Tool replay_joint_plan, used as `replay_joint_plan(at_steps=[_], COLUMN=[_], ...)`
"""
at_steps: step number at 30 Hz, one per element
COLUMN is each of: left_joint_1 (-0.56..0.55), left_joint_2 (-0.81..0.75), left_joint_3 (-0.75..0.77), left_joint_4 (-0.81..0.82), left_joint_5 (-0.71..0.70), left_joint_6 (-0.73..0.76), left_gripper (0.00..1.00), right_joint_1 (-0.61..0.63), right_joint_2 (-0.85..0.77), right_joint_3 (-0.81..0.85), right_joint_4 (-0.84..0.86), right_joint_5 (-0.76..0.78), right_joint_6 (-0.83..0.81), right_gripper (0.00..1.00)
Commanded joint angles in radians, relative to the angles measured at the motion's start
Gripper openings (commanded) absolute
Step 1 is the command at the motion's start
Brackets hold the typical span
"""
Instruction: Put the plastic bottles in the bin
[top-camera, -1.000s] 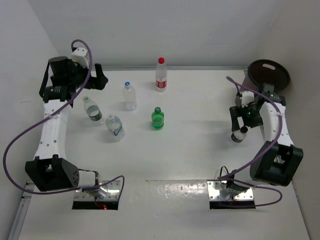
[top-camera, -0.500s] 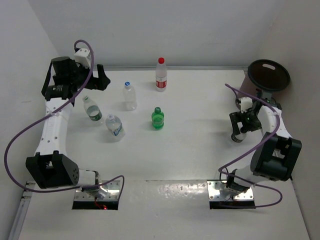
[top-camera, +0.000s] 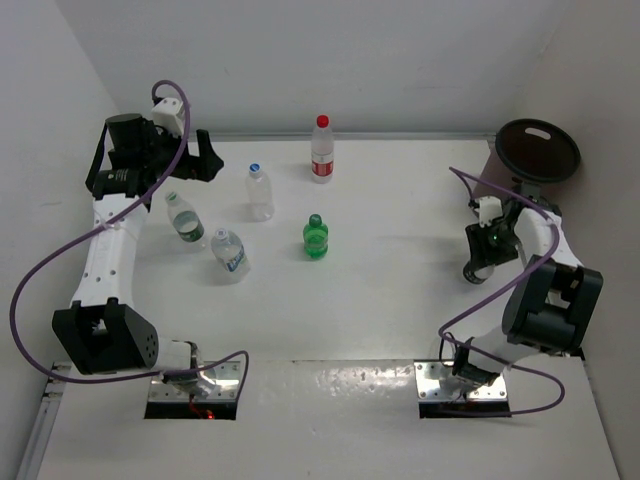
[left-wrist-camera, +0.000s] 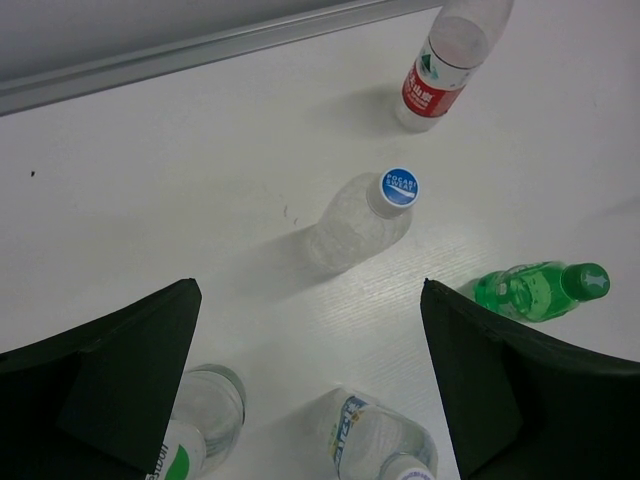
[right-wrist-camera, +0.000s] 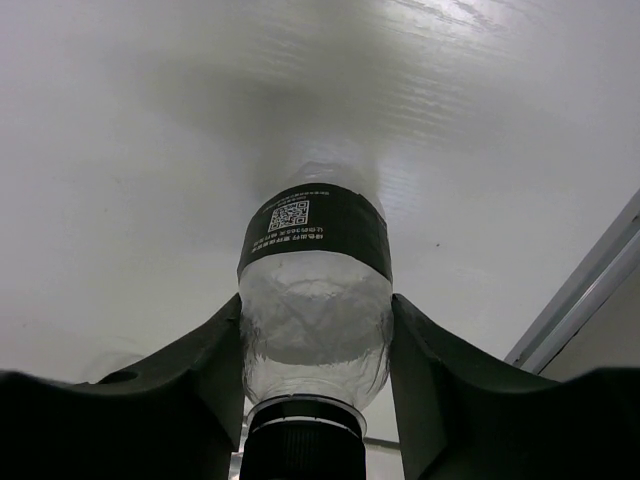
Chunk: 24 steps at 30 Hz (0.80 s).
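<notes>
Shifted only slightly since a second ago: right gripper (top-camera: 483, 256), arm folded tighter over its base; left arm almost still. Loose bottles same places as before.

Right gripper: clamped on black-cap bottle (top-camera: 476, 270), fingers (right-wrist-camera: 225, 345) pressing both sides of clear body just past the cap, black label (right-wrist-camera: 315, 232) farther out, bottle base pointing away from wrist. Low over table (top-camera: 400, 290) at right side, near of bin (top-camera: 565, 170), well outside it. Touching table or not: cannot tell.

Left gripper (top-camera: 200, 160): spread wide, holding nothing, above far-left part of table, looking down on loose bottles.

Bin: far-right corner, upright, dark inside, contents not visible.

On table, all apart from each other:
- red-cap bottle (top-camera: 321, 150), upright, far centre, red label.
- blue-cap bottle (top-camera: 259, 192), upright, left of centre, between the open fingers in left wrist view (left-wrist-camera: 365, 220).
- green bottle (top-camera: 316, 237), upright, centre.
- bottle with green label (top-camera: 184, 218), far left, partly behind left finger in wrist view.
- bottle with blue label (top-camera: 230, 253), just near-right of that one.
</notes>
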Motion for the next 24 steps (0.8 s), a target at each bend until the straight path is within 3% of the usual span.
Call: replay_joint_plan(at_steps=[1,6,10,15,24], left_joint_1=[-0.009,-0.009,-0.009,-0.009,-0.009], left_joint_2=[0.006,0.006,0.006,-0.003,-0.003], left_joint_3=[-0.007,-0.007,0.002,0.011,0.011], left_joint_4=[0.039,0.039,0.039,0.039,0.039], left_joint_5=[0.03,0.065,0.085,0.094,0.094], left_joint_6=[-0.001,-0.001,-0.001,-0.001,-0.019], left_gripper=[0.99,0.99,0.99,0.99,0.99], right_joint_1=[0.005,0.045,0.088,0.068,-0.024], right_joint_2=[-0.039,-0.122,-0.196,-0.167,0.132], right_joint_3=[0.115,0.346,0.571,0.755,1.061], right_joint_4=[-0.081,-0.195,-0.156,0.02,-0.041], right_joint_5=[-0.084,-0.216,-0.29,-0.054,0.098], right_joint_6=[0.005,0.077,0.181,0.281,0.259], right_gripper=[0.29,0.29,0.29,0.28,0.29])
